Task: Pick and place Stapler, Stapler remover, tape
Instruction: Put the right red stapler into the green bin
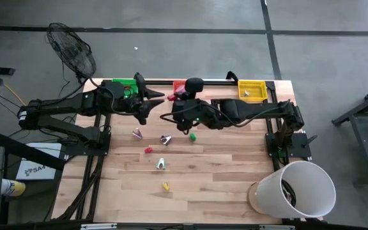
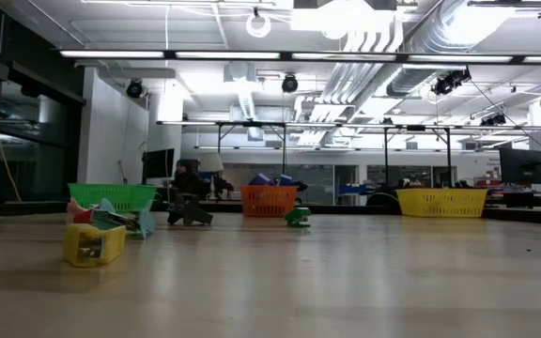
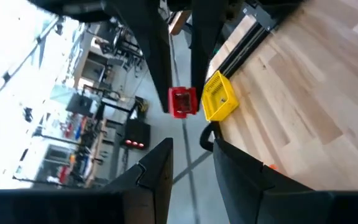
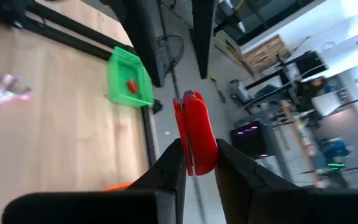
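Red stapler (image 4: pixel 194 134), rigid and light, sits clamped mid-body in my right pincer (image 4: pixel 197 165) above the worktop (image 1: pixel 222 172); left pincer (image 3: pixel 191 165) nearby, slightly parted, empty.

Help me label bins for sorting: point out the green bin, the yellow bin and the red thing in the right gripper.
green bin (image 4: pixel 129 78): right wrist view, on its mesh floor.
yellow bin (image 1: pixel 252 89): high view, on its inside.
red thing (image 4: pixel 197 134): right wrist view, on its broad side above the fingers.
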{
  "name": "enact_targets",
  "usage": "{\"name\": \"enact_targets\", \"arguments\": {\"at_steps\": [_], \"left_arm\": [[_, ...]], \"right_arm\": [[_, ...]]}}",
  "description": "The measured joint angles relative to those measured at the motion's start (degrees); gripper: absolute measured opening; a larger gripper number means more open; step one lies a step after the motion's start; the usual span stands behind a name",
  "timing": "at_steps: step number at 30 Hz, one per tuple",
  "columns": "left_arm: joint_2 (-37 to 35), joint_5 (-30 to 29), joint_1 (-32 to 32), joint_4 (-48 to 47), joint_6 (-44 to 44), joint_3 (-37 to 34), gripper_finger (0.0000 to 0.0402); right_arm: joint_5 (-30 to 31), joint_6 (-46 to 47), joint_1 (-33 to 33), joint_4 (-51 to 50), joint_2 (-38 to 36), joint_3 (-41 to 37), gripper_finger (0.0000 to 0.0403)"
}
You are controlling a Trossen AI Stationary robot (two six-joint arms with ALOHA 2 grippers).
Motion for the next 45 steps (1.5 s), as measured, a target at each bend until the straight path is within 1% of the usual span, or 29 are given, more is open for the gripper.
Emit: {"name": "enact_targets", "arguments": {"at_steps": [4,8,15,19,21,24,27,35,40,45], "left_arm": [[0.5,1.9,0.0,-0.1,3.4,0.0,0.0113],[1.2,3.1,0.0,-0.2,4.2,0.0,0.0113],[2.1,2.7,0.1,-0.2,4.8,0.0,0.0113],[2.1,2.6,0.0,-0.6,4.7,0.0,0.0113],[2.1,1.3,0.0,-0.4,4.7,0.0,0.0113],[2.1,-1.6,0.0,0.6,4.6,0.0,0.0113],[2.1,-2.2,0.0,0.2,4.6,0.0,0.0113],[2.1,1.8,0.0,0.0,4.2,0.0,0.0113],[2.1,2.4,0.0,0.7,4.2,0.0,0.0113],[2.1,2.8,0.0,1.3,4.2,0.0,0.0113]], "right_arm": [[-4.1,4.8,-0.6,0.0,0.0,0.0,0.0057],[-5.9,8.6,-1.4,0.0,0.0,0.0,0.0058],[-8.9,10.1,-2.1,-0.1,0.0,0.0,0.0057],[-9.1,10.1,-2.1,-0.3,0.3,0.0,0.0059],[-10.0,10.5,-2.1,-0.3,0.3,0.0,0.0058],[-9.5,12.0,-2.1,-0.5,0.5,-0.2,0.0057],[-8.4,12.5,-2.1,-0.6,0.6,-0.2,0.0058],[-8.8,12.5,-2.2,-0.9,0.5,-0.2,0.0057],[-10.6,12.5,-2.6,-0.3,1.0,-0.2,0.0057],[-10.3,12.5,-2.8,0.0,1.9,-0.1,0.0057]]}}
